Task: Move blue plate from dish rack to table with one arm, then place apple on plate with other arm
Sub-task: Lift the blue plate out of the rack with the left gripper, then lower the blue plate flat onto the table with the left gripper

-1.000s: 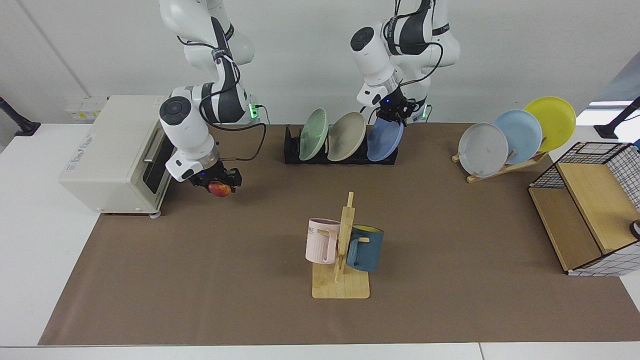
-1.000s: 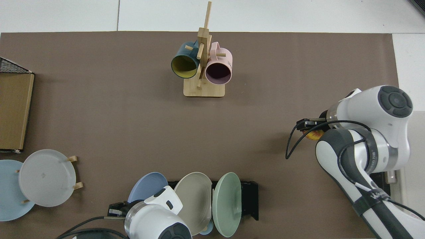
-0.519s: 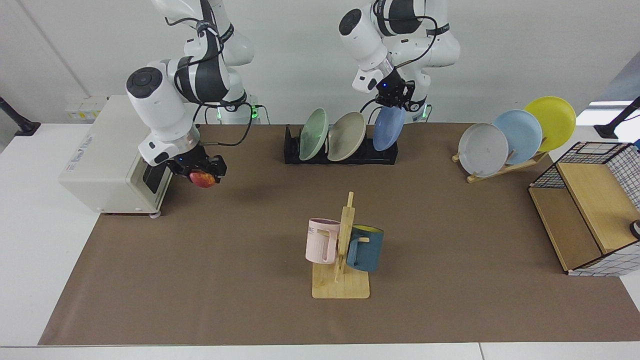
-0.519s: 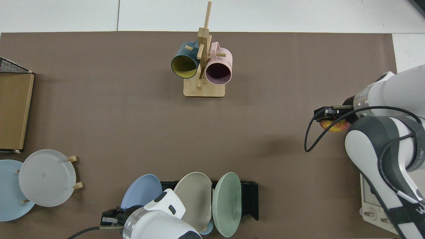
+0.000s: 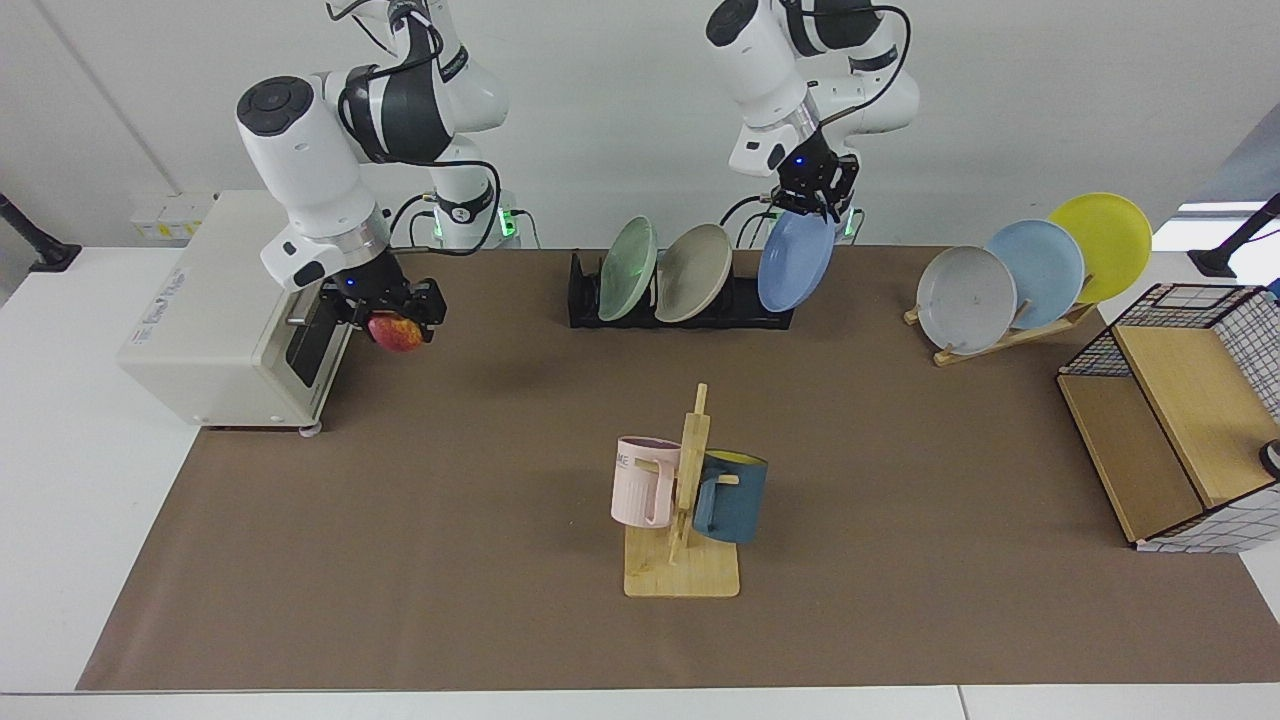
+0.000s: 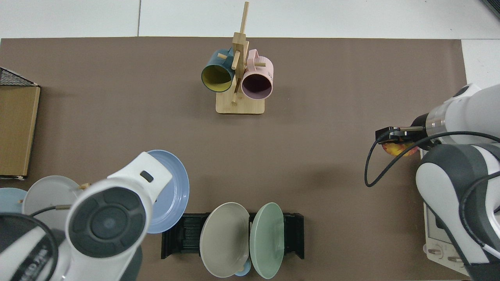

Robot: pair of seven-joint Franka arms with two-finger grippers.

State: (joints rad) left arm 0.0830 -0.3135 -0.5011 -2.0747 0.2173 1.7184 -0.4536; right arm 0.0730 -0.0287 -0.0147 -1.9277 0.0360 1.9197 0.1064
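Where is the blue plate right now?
In the facing view, the blue plate hangs from the left hand, lifted off the dish rack's right end, with the beige plate nearest.

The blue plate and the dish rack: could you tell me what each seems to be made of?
Blue plate, held by the left gripper: matte, evenly coloured, probably plastic or melamine, possibly glazed ceramic. Dish rack: black, slotted, dull, likely moulded plastic.
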